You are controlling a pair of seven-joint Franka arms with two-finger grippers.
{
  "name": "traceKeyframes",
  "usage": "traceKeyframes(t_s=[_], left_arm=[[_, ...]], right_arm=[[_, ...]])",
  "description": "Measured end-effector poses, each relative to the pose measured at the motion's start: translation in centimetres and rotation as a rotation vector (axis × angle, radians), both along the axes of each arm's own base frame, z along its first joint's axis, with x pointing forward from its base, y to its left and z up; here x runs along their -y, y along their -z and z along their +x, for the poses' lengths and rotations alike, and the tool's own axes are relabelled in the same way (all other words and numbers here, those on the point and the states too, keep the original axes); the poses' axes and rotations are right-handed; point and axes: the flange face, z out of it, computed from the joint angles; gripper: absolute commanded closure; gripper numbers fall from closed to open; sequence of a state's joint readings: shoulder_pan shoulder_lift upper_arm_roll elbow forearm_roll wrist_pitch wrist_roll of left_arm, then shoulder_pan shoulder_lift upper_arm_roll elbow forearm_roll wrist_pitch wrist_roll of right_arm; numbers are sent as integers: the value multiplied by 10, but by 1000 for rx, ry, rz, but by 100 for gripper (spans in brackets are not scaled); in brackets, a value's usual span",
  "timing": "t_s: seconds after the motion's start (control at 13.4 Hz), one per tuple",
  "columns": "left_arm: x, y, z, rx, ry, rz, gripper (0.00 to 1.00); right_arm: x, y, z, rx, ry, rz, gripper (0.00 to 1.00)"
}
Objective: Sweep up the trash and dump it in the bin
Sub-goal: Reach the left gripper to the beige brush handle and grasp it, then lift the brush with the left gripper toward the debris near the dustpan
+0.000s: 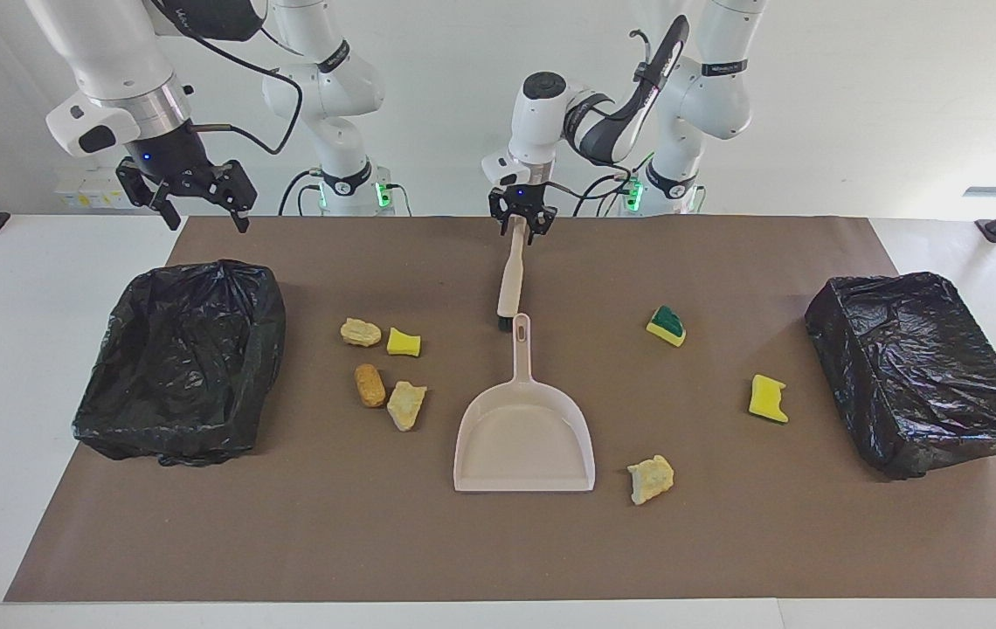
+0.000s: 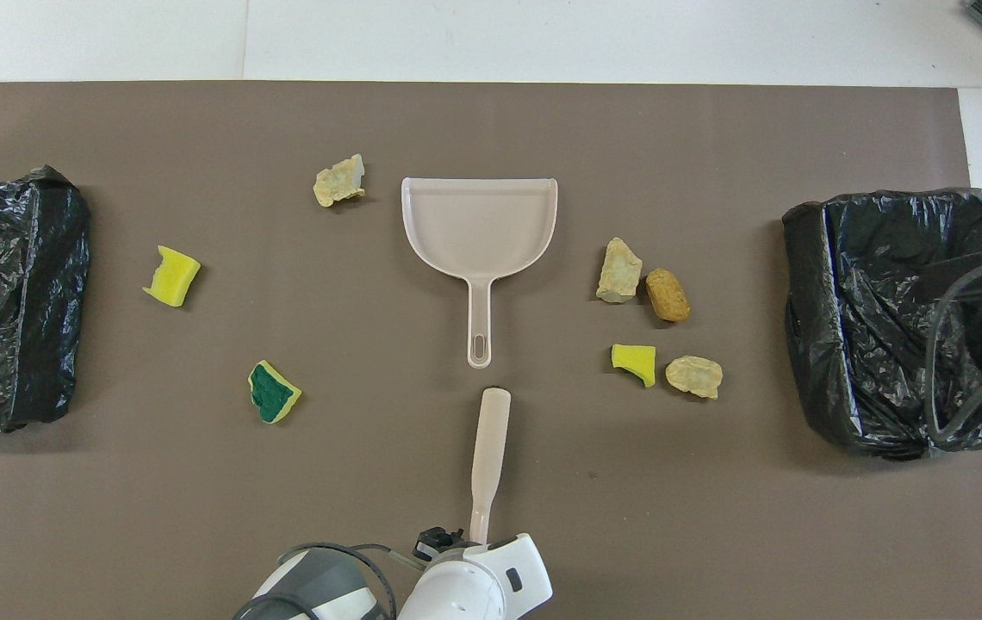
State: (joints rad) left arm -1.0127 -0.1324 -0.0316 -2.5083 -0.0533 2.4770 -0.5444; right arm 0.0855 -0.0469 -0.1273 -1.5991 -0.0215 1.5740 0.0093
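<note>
The beige brush (image 1: 511, 271) lies on the brown mat with its black bristles toward the dustpan (image 1: 524, 437) handle. My left gripper (image 1: 521, 224) is low at the brush's handle end, its fingers still closing around the handle. In the overhead view the wrist covers the fingers at the brush (image 2: 488, 448). Trash lies in two groups: several scraps (image 1: 370, 385) toward the right arm's end, and a green-topped wedge (image 1: 667, 325), a yellow bit (image 1: 767, 398) and a beige chunk (image 1: 651, 479) toward the left arm's end. My right gripper (image 1: 207, 214) hangs open and raised, holding nothing.
A black-bagged bin (image 1: 183, 358) stands at the right arm's end of the mat, below the right gripper. A second bagged bin (image 1: 917, 367) stands at the left arm's end. The dustpan (image 2: 479, 224) lies flat mid-mat, mouth away from the robots.
</note>
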Motion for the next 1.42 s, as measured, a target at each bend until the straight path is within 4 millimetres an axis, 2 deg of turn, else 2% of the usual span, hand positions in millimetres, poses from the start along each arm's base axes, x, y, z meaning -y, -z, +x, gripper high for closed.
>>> traceKeyframes(t_s=[0.37, 0.6, 0.89, 1.12, 1.42], left_arm=[[-3, -1, 3, -20, -8, 29, 100], [-8, -13, 13, -59, -27, 93, 100], [-13, -53, 19, -101, -28, 175, 100], [-29, -86, 19, -127, -51, 213, 100], [-59, -140, 51, -168, -143, 251, 100]], right_arm=[[0, 0, 0, 0, 0, 0, 0], [0, 0, 0, 0, 0, 0, 0], [0, 0, 0, 0, 0, 0, 0], [0, 0, 0, 0, 0, 0, 0], [0, 0, 0, 0, 0, 0, 0]])
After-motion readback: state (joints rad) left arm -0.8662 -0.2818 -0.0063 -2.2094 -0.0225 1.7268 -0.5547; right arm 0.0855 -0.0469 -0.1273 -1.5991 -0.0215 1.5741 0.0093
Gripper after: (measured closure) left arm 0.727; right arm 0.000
